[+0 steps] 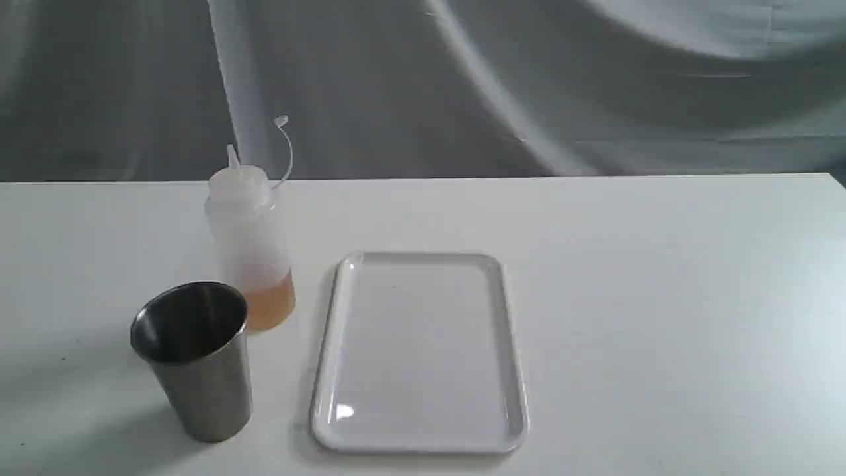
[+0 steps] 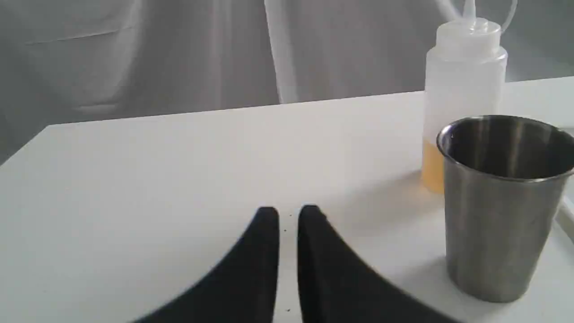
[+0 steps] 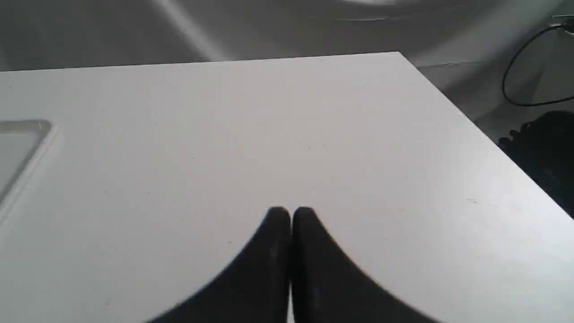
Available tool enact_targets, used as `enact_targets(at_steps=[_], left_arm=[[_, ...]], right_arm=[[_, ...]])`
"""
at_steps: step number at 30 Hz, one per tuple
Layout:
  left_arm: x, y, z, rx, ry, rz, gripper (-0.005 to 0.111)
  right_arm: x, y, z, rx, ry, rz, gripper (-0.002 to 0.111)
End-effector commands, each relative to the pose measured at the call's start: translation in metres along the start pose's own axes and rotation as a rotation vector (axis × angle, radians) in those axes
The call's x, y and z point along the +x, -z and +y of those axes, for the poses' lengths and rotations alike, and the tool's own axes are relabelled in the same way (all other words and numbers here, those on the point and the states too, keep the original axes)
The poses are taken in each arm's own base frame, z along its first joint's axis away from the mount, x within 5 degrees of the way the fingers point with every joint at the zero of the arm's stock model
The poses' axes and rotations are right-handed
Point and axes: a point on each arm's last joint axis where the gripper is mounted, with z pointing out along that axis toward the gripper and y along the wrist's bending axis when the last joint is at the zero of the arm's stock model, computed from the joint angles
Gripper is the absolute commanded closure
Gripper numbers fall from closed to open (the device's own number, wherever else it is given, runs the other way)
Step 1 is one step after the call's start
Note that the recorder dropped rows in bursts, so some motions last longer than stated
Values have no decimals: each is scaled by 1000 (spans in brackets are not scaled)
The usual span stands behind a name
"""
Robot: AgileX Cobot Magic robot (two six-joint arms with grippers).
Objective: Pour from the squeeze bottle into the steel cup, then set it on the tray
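Exterior view: squeeze bottle (image 1: 248, 231) upright on the table (image 1: 661, 297), left of centre in the frame, nozzle uncapped, cap strap curling up beside it, amber liquid low in the body. Just in front, toward the lower left, steel cup (image 1: 198, 363), upright, very close to the bottle (touching or not, cannot tell from here). Tray (image 1: 420, 350) bare, at the centre of the frame, just right of both. No gripper in sight.

Left wrist view: left gripper (image 2: 288, 213) well above bare table, fingers nearly together with only a thin slit between, clamped on nothing. Ahead and off to one side, the steel cup (image 2: 502, 215); behind it the squeeze bottle (image 2: 464, 89), lower body partly hidden by the cup's rim.

Right wrist view: right gripper (image 3: 291, 213) with fingers pressed together, empty, over open table. Only a corner of the tray (image 3: 18, 143) in view, well apart from the fingertips; neither bottle nor cup visible.

Step in hand, by judgement: the reach for the bottle, nothing poured so far. Probably best with the left gripper (the nearer one). Spread the fingers wide first, swing around the cup rather than across it, and close on the bottle's mid-body above the liquid line. Grip gently: soft plastic with an open nozzle, likely to squirt early under a hard squeeze. Keep it upright until the nozzle hangs over the cup's mouth.
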Motion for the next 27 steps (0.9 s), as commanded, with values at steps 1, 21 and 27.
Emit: enact_targets(at_steps=[1, 21, 27], left_arm=[[1, 0, 0, 1, -1, -8, 98], [1, 0, 0, 1, -1, -8, 98], [1, 0, 0, 1, -1, -8, 98]], right_arm=[[-1, 0, 0, 4, -2, -27, 108], [-41, 11, -5, 11, -214, -490, 108], [-43, 12, -9, -16, -456, -525, 108]])
